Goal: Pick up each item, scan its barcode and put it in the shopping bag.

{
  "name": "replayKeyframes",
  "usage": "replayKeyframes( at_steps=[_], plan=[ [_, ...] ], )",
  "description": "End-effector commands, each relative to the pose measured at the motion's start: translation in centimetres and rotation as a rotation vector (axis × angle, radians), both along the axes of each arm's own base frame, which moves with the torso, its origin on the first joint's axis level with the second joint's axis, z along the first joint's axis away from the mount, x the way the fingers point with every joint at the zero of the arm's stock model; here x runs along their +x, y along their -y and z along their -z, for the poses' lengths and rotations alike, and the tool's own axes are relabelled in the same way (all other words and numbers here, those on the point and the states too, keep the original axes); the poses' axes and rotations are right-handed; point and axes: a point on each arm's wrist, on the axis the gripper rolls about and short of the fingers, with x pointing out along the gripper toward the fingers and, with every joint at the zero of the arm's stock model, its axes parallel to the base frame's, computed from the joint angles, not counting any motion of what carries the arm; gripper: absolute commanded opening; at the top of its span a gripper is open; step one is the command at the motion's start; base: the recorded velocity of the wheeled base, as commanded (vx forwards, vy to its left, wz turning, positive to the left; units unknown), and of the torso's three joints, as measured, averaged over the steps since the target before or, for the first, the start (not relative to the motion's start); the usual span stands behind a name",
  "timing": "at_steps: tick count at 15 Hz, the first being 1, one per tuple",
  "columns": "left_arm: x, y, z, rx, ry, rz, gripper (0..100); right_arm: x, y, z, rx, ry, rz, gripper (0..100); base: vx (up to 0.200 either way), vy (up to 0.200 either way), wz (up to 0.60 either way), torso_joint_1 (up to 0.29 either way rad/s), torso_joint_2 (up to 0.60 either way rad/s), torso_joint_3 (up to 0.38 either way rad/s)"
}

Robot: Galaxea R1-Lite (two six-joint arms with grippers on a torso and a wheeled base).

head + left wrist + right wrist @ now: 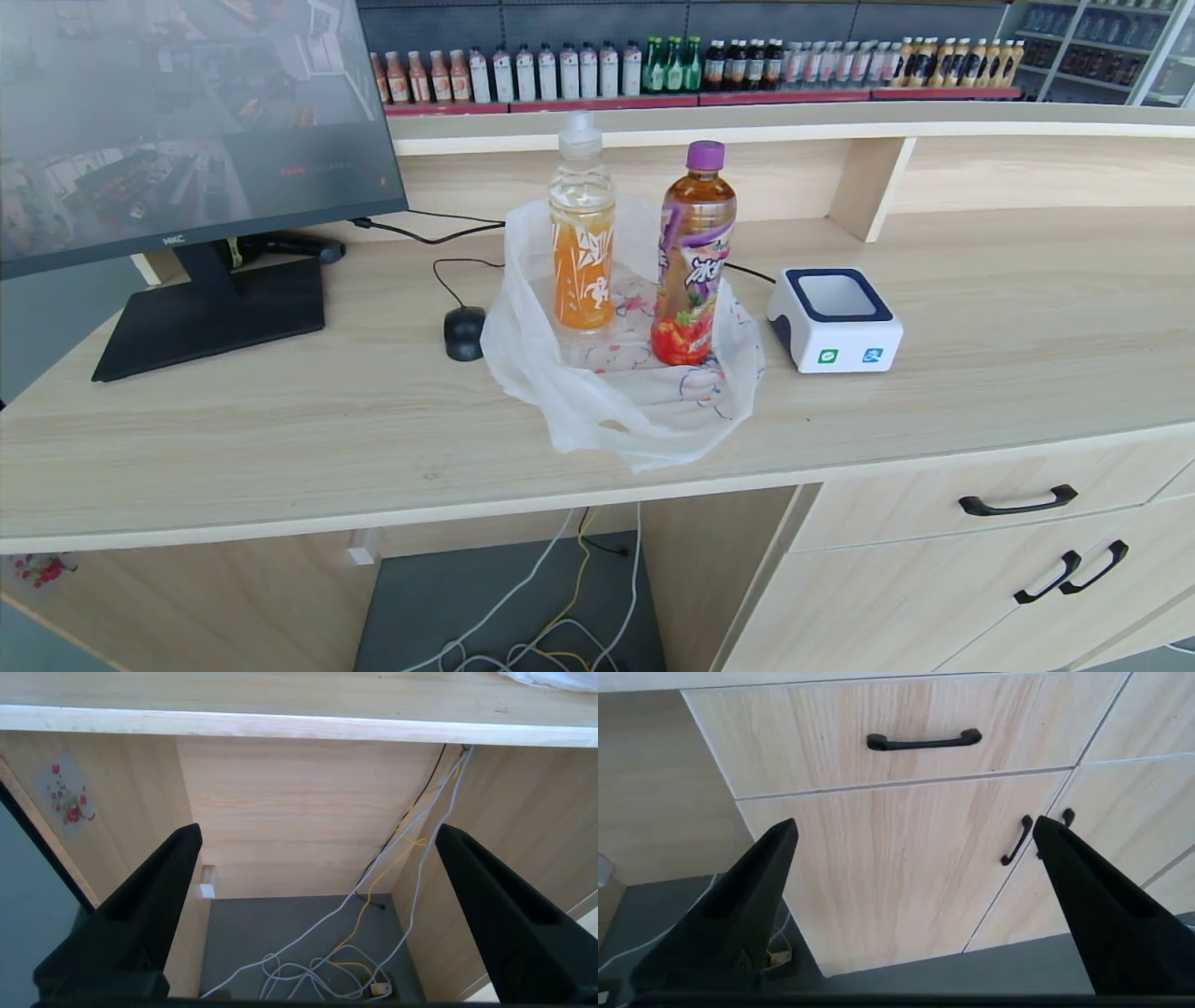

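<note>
Both end effectors were parked below the bench (280, 420) edge. Left end effector (318, 833) had its jaws spread wide with nothing in them, facing the cables (374, 905) in the kneehole. Right end effector (915, 826) was equally wide and empty, facing the drawer handle (924, 740).

On the bench, the orange bottle (583, 233) and purple-cap bottle (693, 261) stood upright, close together, on the opened shopping bag (635, 411), with film bunched around their bases. The scanner (834, 320) sat just beside the bag on the robot's right, window facing up.

I couldn't tell whether either bottle had been scanned. If not, my take:
- Raise the arm clear of the bench lip before reaching in.
- Take the purple-cap bottle with the right arm, since it was nearest the scanner.
- Grip mid-body, above the film, so the bag isn't dragged or the orange bottle tipped.
- Lift straight up, then turn the barcode down onto the window.
- Set it back upright, inside the bag's rim.
</note>
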Motion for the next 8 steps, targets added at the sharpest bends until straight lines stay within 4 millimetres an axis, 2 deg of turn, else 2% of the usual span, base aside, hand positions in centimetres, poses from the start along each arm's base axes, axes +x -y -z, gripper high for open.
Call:
replayKeyframes(
  at_steps=[1,3,8],
  plan=[
    [0.00,0.00,0.00,0.000,0.001,-0.001,100,-0.17,-0.07,0.02,-0.006,0.024,0.022,100,0.000,0.000,0.00,0.000,0.00,0.000],
    [0.00,0.00,0.00,-0.002,0.001,-0.003,100,-0.51,-0.34,0.72,-0.033,0.047,-0.166,100,0.000,0.000,0.00,0.000,0.00,0.000],
    [0.00,0.00,0.00,0.000,0.001,-0.001,100,-0.49,-0.32,0.79,0.033,0.046,-0.155,100,0.000,0.000,0.00,0.000,0.00,0.000]
  ],
)
